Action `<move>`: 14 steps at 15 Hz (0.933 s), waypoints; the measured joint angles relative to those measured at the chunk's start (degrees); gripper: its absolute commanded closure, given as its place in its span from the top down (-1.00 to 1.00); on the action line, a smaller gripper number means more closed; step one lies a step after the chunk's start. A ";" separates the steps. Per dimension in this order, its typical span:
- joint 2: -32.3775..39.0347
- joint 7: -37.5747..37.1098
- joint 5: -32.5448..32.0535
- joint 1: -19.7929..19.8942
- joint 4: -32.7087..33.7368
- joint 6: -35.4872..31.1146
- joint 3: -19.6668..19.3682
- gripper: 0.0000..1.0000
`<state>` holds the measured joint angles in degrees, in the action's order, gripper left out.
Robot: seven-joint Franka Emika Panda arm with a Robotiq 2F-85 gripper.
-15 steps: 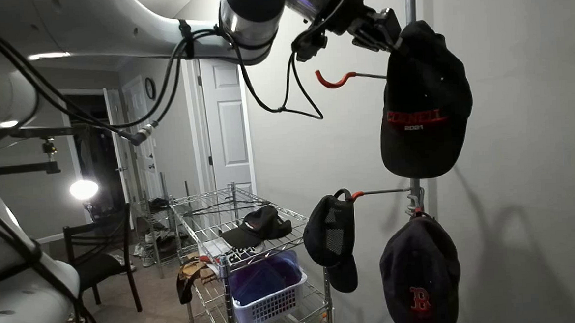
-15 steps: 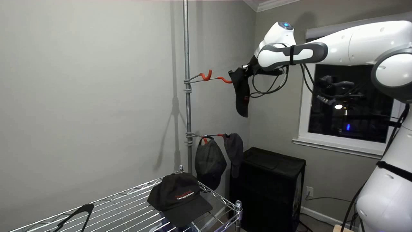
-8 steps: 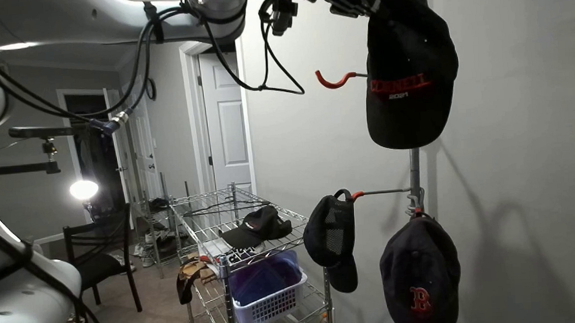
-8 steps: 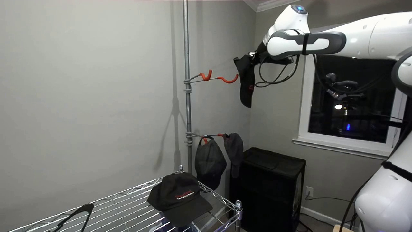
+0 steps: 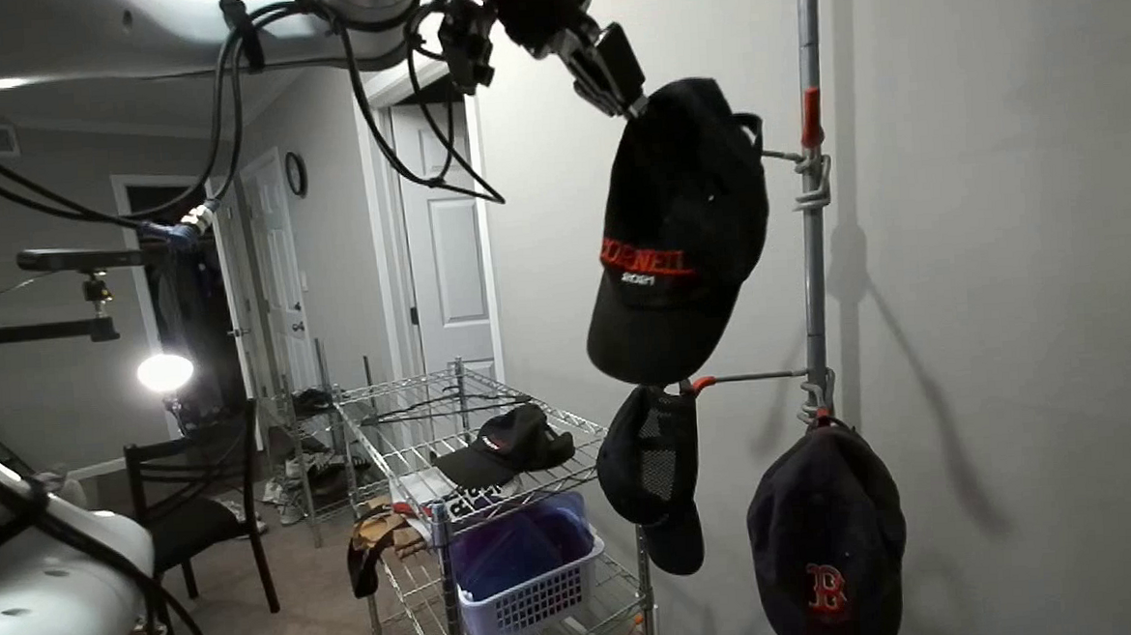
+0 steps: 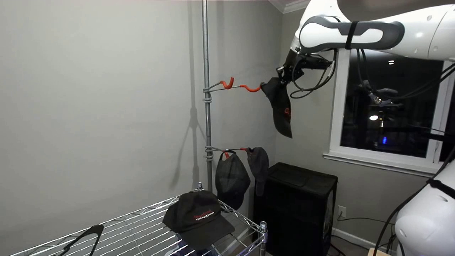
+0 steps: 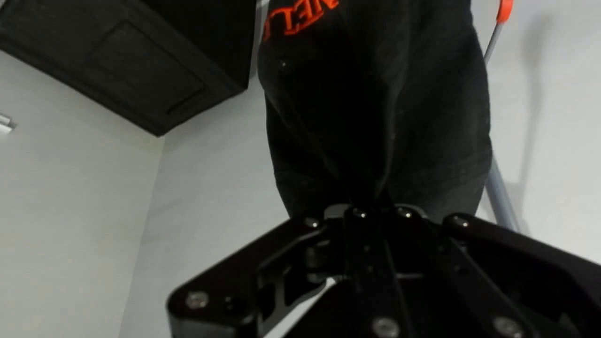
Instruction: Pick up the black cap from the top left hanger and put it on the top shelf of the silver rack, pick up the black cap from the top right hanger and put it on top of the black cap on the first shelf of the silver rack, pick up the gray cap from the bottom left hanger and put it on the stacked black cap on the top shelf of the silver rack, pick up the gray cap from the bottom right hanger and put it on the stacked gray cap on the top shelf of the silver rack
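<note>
Wrist view: the gripper (image 7: 375,206) pinches a fold of the black CORNELL cap (image 7: 371,101). In both exterior views the arm (image 6: 369,36) reaches out high and bends so the gripper slants downward, the cap hanging brim-down beneath. The other black cap (image 6: 199,213) lies on the top shelf (image 6: 138,227) of the silver rack (image 5: 449,585).

Gray walls (image 6: 106,89) surround a dark, white-framed window (image 6: 398,124) near a black boxlike unit (image 6: 295,202). A lamp (image 5: 165,373) glares behind a dark chair (image 5: 199,525) on brownish carpet (image 5: 233,630); a clock (image 5: 296,174) hangs between white doors (image 5: 454,256).
</note>
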<state>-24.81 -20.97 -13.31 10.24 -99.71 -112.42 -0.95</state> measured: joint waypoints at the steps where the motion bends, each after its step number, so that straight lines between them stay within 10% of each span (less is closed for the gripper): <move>1: -0.44 0.29 1.05 -1.06 -0.42 3.04 0.46 -0.98; 14: -1.77 0.49 11.58 -13.51 -5.34 17.85 9.72 -0.98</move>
<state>-26.58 -20.47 -1.73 -3.27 -105.05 -94.57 8.77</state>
